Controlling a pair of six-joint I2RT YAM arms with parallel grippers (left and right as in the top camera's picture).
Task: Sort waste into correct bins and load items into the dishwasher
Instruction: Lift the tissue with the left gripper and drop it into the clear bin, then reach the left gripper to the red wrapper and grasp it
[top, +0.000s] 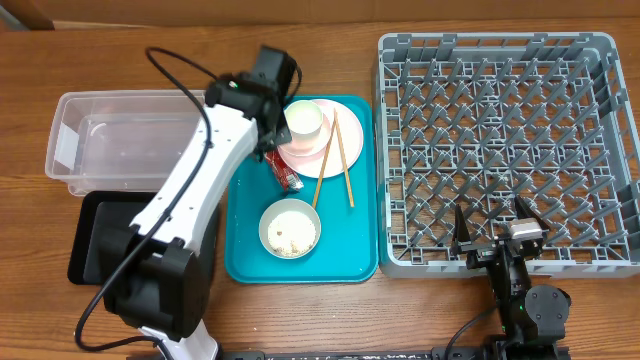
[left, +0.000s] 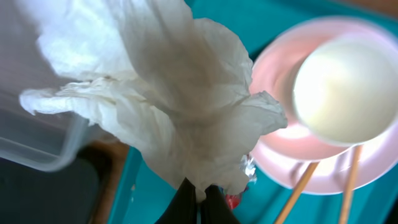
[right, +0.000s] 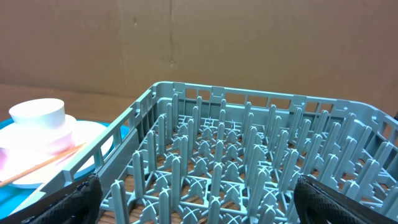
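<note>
Overhead: high, straight down, whole table (top: 30, 300).
Left wrist: very near, looking down past tissue (left: 155, 93) onto pink plate (left: 286, 155).
Right wrist: low, level, across rack (right: 249, 162).
Shared: pink plate, all three.

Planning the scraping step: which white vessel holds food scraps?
The small white bowl at the teal tray's near end; the cup on the pink plate shows none.

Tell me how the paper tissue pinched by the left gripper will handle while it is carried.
Probably floppy: the tissue spreads in loose crumpled folds beyond the left gripper. Likely very light, since a thin pinch at one edge holds all of it. It may drape or snag on the rim of the clear tub when lowered.
</note>
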